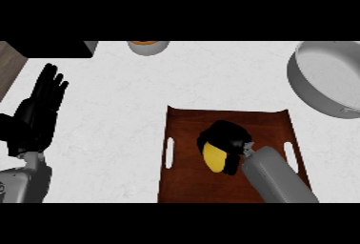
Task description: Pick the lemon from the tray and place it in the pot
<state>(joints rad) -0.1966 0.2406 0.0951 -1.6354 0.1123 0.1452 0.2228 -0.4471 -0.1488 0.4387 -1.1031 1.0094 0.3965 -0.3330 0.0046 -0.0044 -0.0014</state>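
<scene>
A yellow lemon (213, 157) lies near the middle of the brown wooden tray (184, 186). My right hand (226, 136) is over the tray with its fingers curled round the lemon, hiding its upper and right parts. The grey pot (320, 83) stands at the far right of the counter, beyond the tray's right corner, cut off by the view's edge. At the left edge my left hand (36, 114) rests open, fingers pointing up, well away from the tray.
A small grey bowl (148, 46) with something orange inside sits at the back centre. A dark block (53, 48) fills the back left corner. The white counter (112, 119) stretches between the left hand and the tray.
</scene>
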